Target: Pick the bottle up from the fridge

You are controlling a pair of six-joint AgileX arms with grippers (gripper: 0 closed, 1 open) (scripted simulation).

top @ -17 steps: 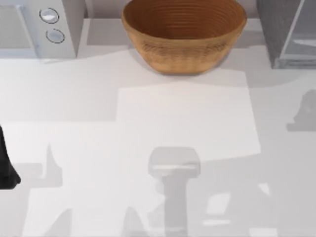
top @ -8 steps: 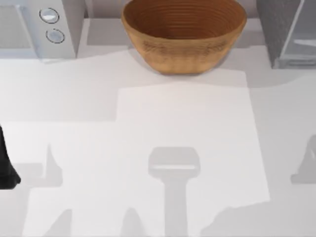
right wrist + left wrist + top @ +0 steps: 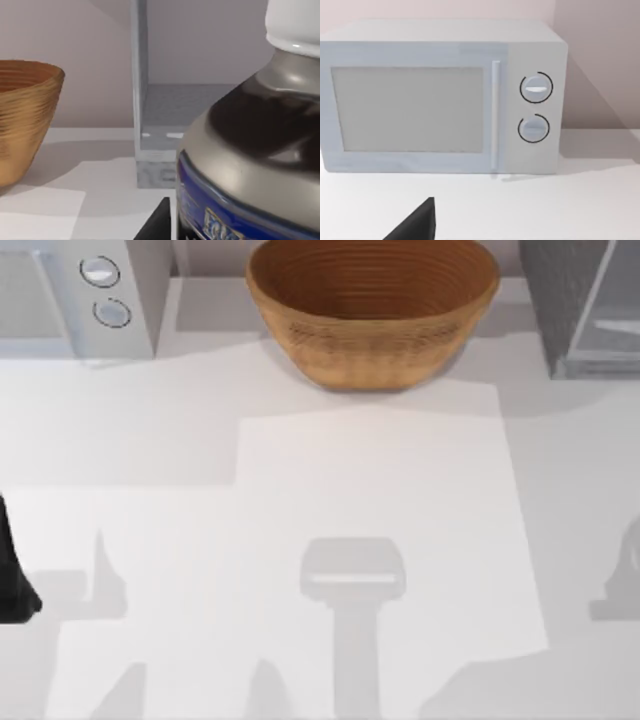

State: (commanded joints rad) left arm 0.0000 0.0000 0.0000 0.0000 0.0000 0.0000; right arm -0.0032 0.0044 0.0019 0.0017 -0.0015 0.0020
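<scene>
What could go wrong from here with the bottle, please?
The bottle is just in front of the fridge frame; a sideways swing could strike it. The wicker basket stands beside the fridge, so a wide carry could bump it. The left claw is parked at the left.

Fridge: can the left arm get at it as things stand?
Probably not. The left arm sits at the table's left edge, facing the microwave; the fridge stands at the far right, with the wicker basket between.
</scene>
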